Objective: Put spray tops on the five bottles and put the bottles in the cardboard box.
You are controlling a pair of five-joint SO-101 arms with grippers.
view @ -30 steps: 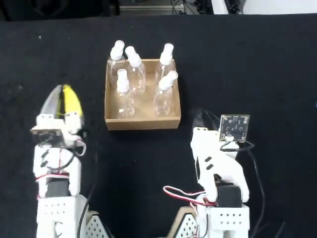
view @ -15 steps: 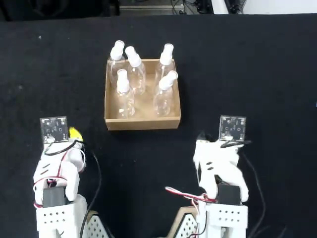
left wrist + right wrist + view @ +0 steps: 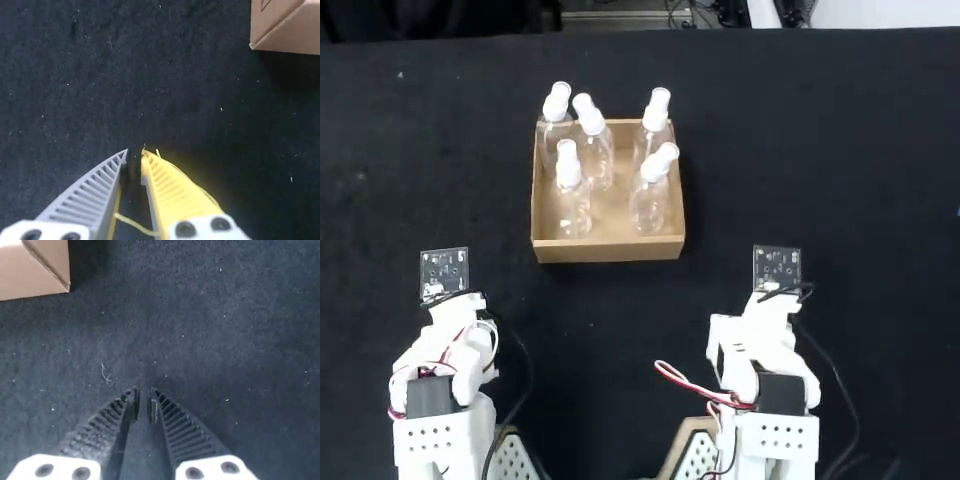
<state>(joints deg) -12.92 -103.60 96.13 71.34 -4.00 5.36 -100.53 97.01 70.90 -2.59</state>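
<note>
The cardboard box [image 3: 608, 245] stands at the middle of the black table, and several clear bottles [image 3: 574, 200] stand upright inside it, each with a white spray top [image 3: 566, 153]. Both arms are folded back near the table's front edge, well short of the box: the left arm [image 3: 440, 350] at the front left, the right arm [image 3: 765, 340] at the front right. My left gripper [image 3: 134, 151], with one grey and one yellow finger, is shut on nothing just over the cloth. My right gripper [image 3: 142, 394] is also shut and holds nothing.
A corner of the box [image 3: 285, 25] shows beyond the left gripper, and another corner of the box [image 3: 35, 265] beyond the right one. Black cloth [image 3: 820, 150] covers the table on all sides of the box.
Both arms have drawn back from the box toward their bases. The left gripper, earlier stretched out flat beside the box, has tucked down under its wrist camera.
</note>
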